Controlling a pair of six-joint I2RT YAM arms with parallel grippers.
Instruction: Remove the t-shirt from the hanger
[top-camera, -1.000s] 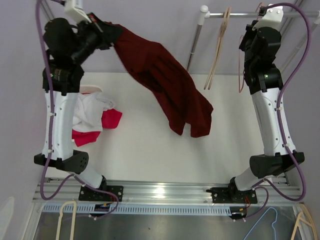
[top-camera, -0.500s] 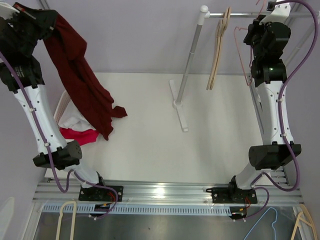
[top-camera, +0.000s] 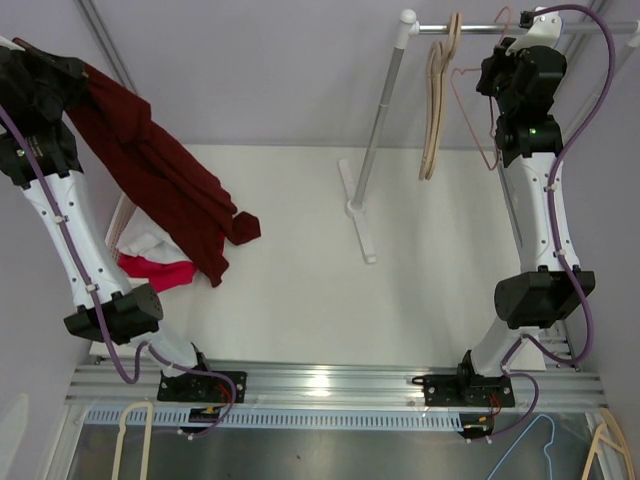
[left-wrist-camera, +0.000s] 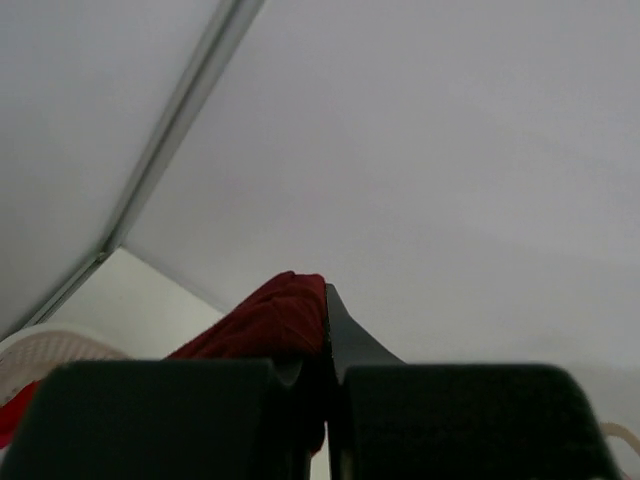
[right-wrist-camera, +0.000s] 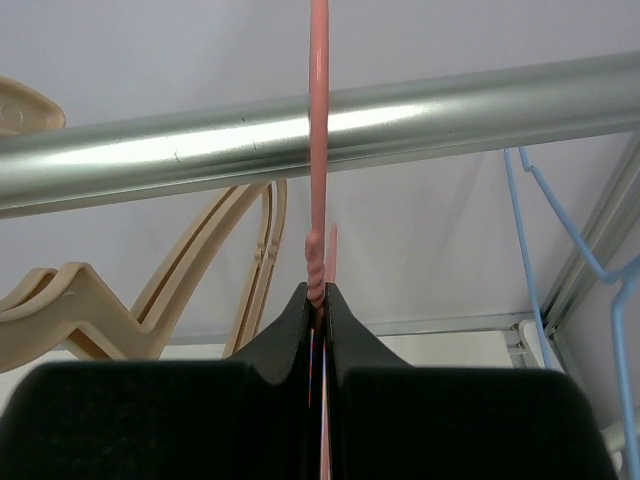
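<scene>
The dark red t-shirt (top-camera: 170, 190) hangs free of any hanger from my left gripper (top-camera: 78, 72), high at the far left, and its lower end drapes down over the laundry basket. In the left wrist view the jaws (left-wrist-camera: 327, 300) are shut on a bunched fold of the t-shirt (left-wrist-camera: 265, 320). My right gripper (top-camera: 503, 48) is up at the rail (top-camera: 480, 29), shut on the neck of a bare pink wire hanger (top-camera: 469, 115). In the right wrist view the hanger (right-wrist-camera: 318, 150) runs straight up from the gripper (right-wrist-camera: 318, 292) across the metal rail (right-wrist-camera: 400, 125).
Wooden hangers (top-camera: 437, 100) hang on the rail left of the pink one. The rack's pole (top-camera: 385, 110) and foot (top-camera: 358, 215) stand mid-table. A basket (top-camera: 122, 215) at the left holds white and pink-red clothes (top-camera: 160, 255). A blue wire hanger (right-wrist-camera: 530, 250) hangs at the right.
The left arm swung the t-shirt from the table's middle to the far left, over the basket. The right arm came down a little, keeping the pink hanger up at the rail.
</scene>
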